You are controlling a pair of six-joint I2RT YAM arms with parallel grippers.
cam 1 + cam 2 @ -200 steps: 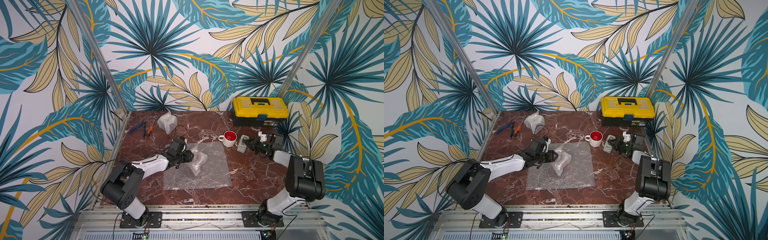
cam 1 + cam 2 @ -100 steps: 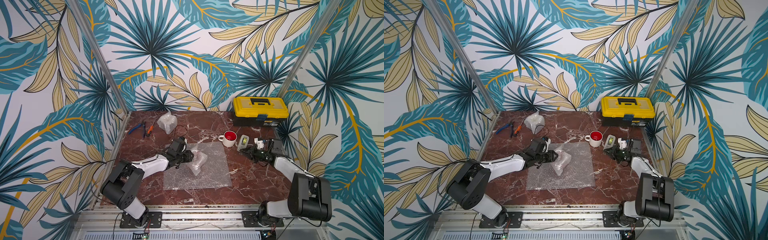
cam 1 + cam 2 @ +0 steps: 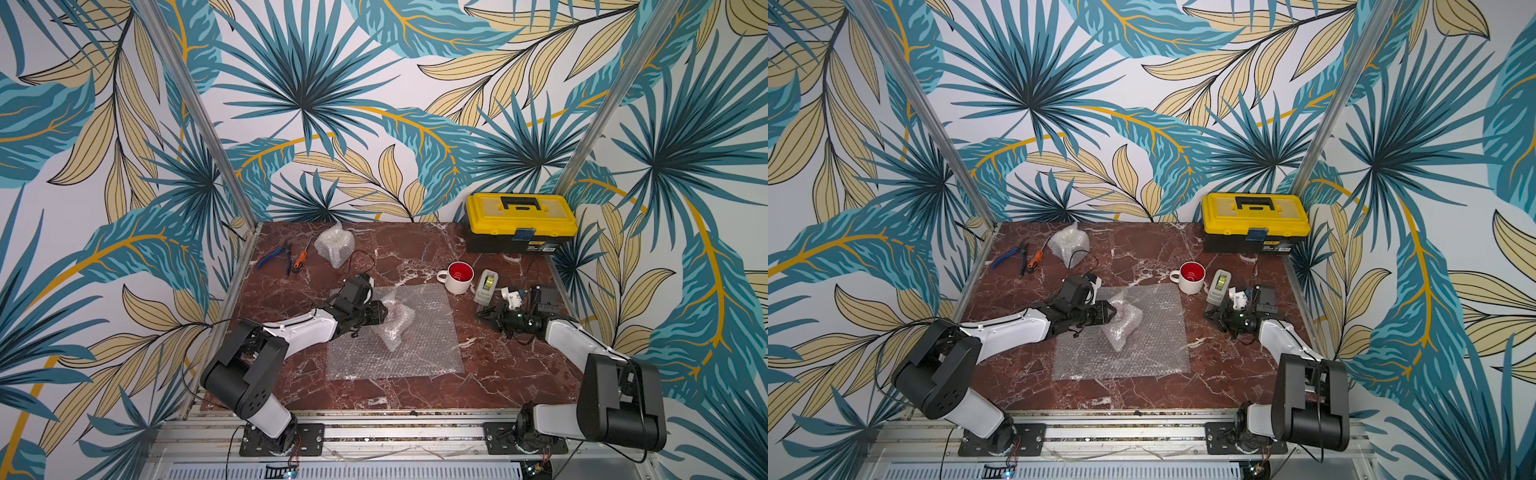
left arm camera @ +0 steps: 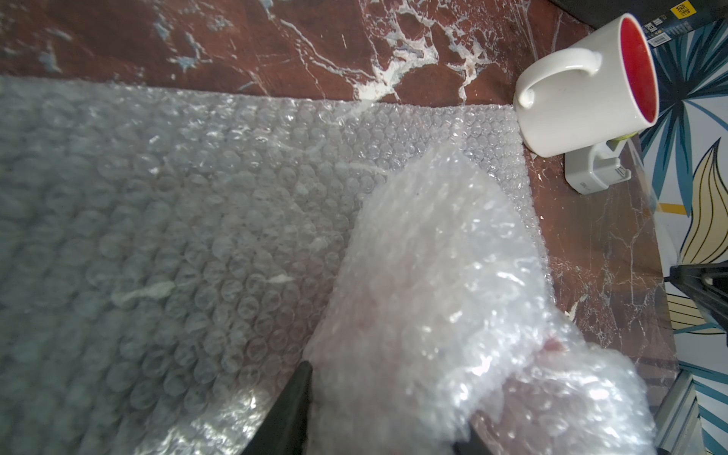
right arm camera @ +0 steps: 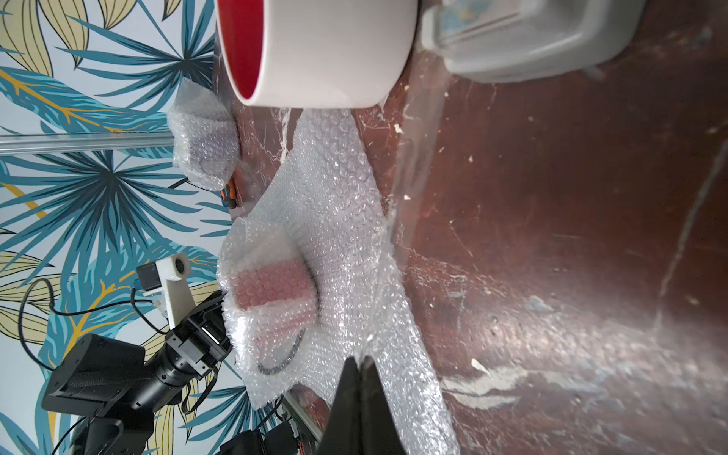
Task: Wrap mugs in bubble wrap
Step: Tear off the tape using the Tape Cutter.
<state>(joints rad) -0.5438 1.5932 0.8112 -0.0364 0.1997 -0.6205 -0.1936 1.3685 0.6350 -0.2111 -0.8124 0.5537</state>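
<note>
**A:** How many mugs are showing?

**B:** Three. A red ceramic mug (image 5: 272,285), bundled in crinkly clear bubble wrap, is sitting near the middle of a flat, square sheet of bubble wrap (image 3: 419,357). That sheet is lying in the centre of the red-brown marble desk (image 3: 490,374). I cannot tell whether the mug is standing or lying inside its bundle.

**A:** And the other two?

**B:** A pale lavender mug (image 3: 334,247), also wrapped, is resting at the back of the desk, well apart from the sheet. A white mug with a red inside (image 3: 457,277) is standing bare and upright just off the sheet's far right corner. So two are wrapped and one is bare, and that is making three pieces of wrap in all.

**A:** What are the grippers doing?

**B:** There are two. The left gripper (image 3: 383,319) is clamping the red mug's bundle, its jaws partly spread around it. The right gripper (image 5: 360,364) is hanging low over the bare desk to the right of the sheet, its jaws pressed fully together.

**A:** What else is lying around?

**B:** One small grey tape dispenser (image 3: 485,286) is standing just beside the white mug, between it and the right gripper. One yellow-and-black plastic toolbox (image 3: 519,222) is sitting in the back right corner. One pair of blue-handled pliers (image 3: 272,259) and one orange-handled screwdriver (image 3: 300,257) are lying side by side at the back left.
</note>
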